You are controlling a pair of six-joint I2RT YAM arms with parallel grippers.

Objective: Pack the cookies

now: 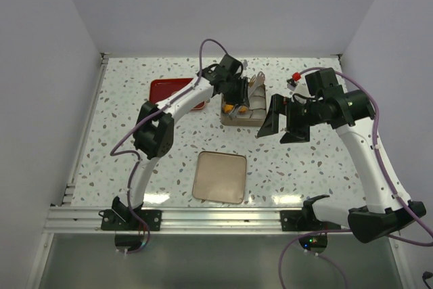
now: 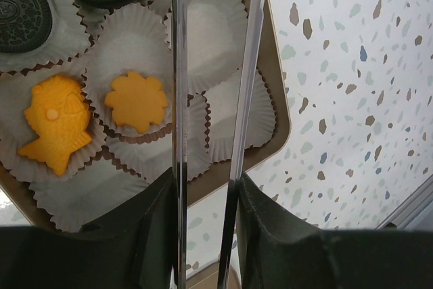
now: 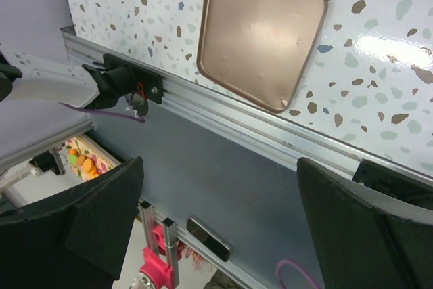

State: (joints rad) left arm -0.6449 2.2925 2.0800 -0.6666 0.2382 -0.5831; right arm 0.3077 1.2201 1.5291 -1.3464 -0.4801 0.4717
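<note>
L end effector (image 2: 203,211) w/ tongs (image 2: 178,65) beside orange flower-shaped cookie (image 2: 137,101)

My left pincer (image 2: 203,231) and its tongs (image 2: 179,99) hang over the box (image 1: 252,120), closing off the way in from above. My right pincer (image 1: 284,126), spread wide, crowds its right side. Bare tabletop (image 1: 304,167) lies open between lid (image 1: 220,176) and right arm (image 1: 369,153).

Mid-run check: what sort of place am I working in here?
Most likely a robot lab test cell, not a real kitchen: a speckled tabletop boxed in by plain white walls, an aluminium rail along its near edge, and a box of paper cups with cookies set out.
</note>
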